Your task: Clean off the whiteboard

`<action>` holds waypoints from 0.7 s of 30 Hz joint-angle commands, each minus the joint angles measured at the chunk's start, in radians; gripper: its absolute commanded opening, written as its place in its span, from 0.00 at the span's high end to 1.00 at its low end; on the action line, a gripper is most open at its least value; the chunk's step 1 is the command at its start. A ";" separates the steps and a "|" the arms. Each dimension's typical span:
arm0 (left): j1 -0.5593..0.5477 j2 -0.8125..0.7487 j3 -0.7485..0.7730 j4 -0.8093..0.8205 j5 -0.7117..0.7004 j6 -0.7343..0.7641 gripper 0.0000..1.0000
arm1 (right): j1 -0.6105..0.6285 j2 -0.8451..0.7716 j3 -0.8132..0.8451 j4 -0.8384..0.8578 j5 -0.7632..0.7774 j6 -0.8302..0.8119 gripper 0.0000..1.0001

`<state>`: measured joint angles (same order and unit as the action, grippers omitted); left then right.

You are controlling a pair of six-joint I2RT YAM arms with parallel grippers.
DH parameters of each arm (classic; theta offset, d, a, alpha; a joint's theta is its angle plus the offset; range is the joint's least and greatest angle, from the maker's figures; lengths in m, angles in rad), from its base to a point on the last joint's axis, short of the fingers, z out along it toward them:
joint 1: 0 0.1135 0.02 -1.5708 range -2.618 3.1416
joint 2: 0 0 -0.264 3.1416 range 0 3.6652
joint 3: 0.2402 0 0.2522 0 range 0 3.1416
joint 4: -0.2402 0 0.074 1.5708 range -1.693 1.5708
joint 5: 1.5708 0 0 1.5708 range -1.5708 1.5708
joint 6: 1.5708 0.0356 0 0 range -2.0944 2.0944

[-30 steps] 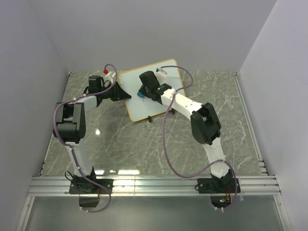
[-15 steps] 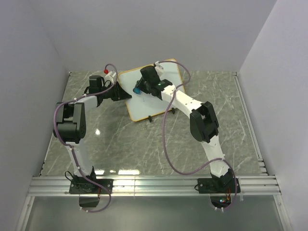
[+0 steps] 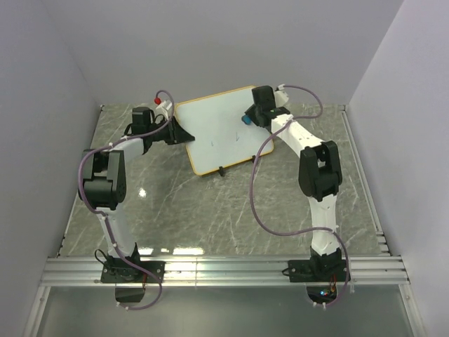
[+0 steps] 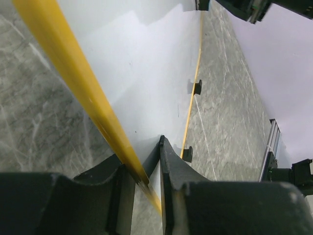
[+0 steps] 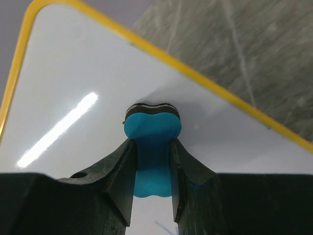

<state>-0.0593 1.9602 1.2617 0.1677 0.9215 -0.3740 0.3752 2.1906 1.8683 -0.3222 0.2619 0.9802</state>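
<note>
My right pincer (image 3: 250, 117), clamped on the blue eraser (image 5: 152, 128), has swept from the middle of the whiteboard (image 3: 214, 130) to its right part, with the felt against the surface. A blue stroke (image 5: 165, 226) remains nearer mid-board, so I judge erasing incomplete. My left pincer (image 4: 145, 164) is clamped on the board's left frame edge. Beneath the board lies a grey marble table (image 3: 175, 203). Behind the board stand plain pale walls (image 3: 210, 42).
</note>
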 commanded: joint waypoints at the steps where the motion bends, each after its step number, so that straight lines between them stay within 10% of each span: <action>1: -0.053 0.029 -0.005 -0.039 -0.118 0.179 1.00 | -0.019 0.078 -0.078 -0.084 0.062 -0.005 1.00; 21: -0.048 0.045 -0.005 -0.028 -0.121 0.162 1.00 | 0.040 -0.126 -0.506 0.063 0.030 0.150 1.00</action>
<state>-0.0666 1.9568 1.2720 0.1684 0.9283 -0.3550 0.3801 2.0258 1.4818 -0.1673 0.3183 1.0927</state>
